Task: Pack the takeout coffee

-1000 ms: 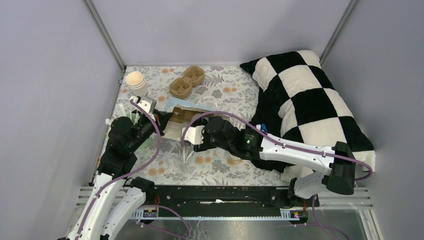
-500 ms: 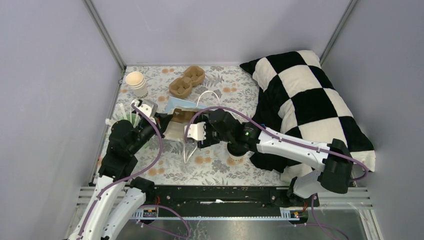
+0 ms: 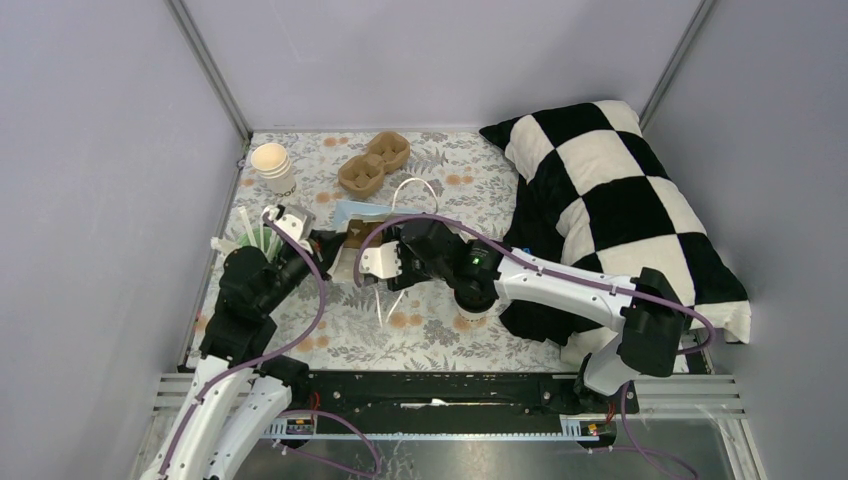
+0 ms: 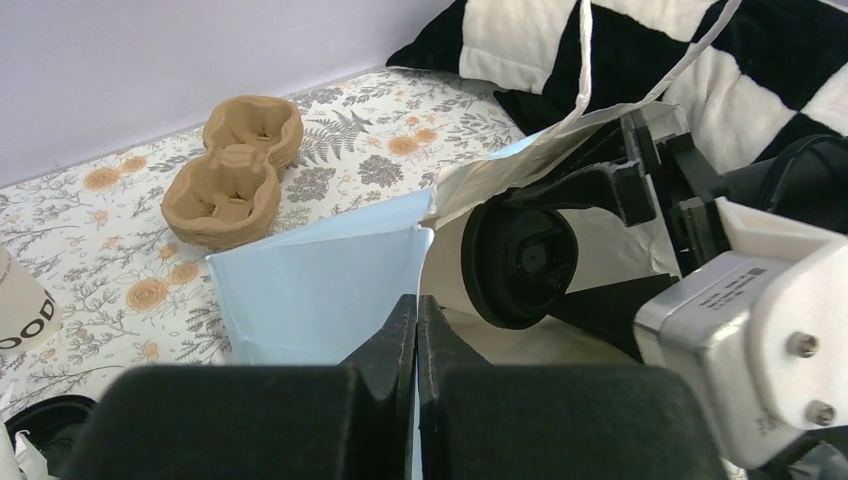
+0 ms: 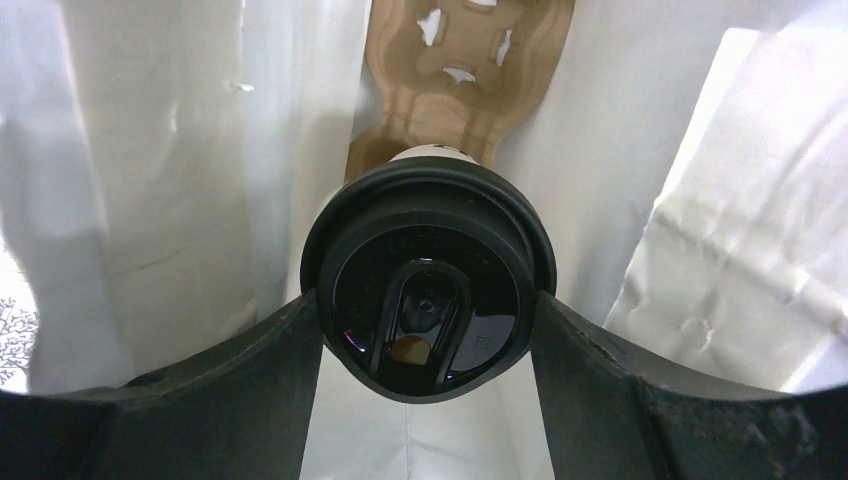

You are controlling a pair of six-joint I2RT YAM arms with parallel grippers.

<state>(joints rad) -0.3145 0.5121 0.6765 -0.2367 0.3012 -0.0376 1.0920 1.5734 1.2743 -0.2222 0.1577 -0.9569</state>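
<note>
**Takeout coffee at the mouth of the bag.** The right gripper (image 5: 427, 300) stands wide, its jaws clasping one white paper cup (image 4: 520, 262) by the sides, at or just below its black lid (image 5: 430, 262). The cup's base points into the open blue bag (image 4: 320, 290) and its lid faces outward; a brown cardboard carrier (image 5: 460, 70) lies deeper inside. The left gripper (image 4: 416, 330) is closed tight on the bag's rim, keeping the mouth apart. The cup is judged light if empty, and heavier and liable to slosh if filled. Its thin paper wall would dent under a hard squeeze, and the smooth lid might pop off, so the stiffer band beneath the lid is probably the best hold. Count: one cup in the grip; a possible second cup (image 3: 469, 322), seen as a black lid and pale side under the right arm; two carriers, the other carrier (image 3: 375, 160) on the table (image 3: 350, 340); one bag; one stack of lidless cups (image 3: 272, 165); one checked pillow (image 3: 620, 190).
</note>
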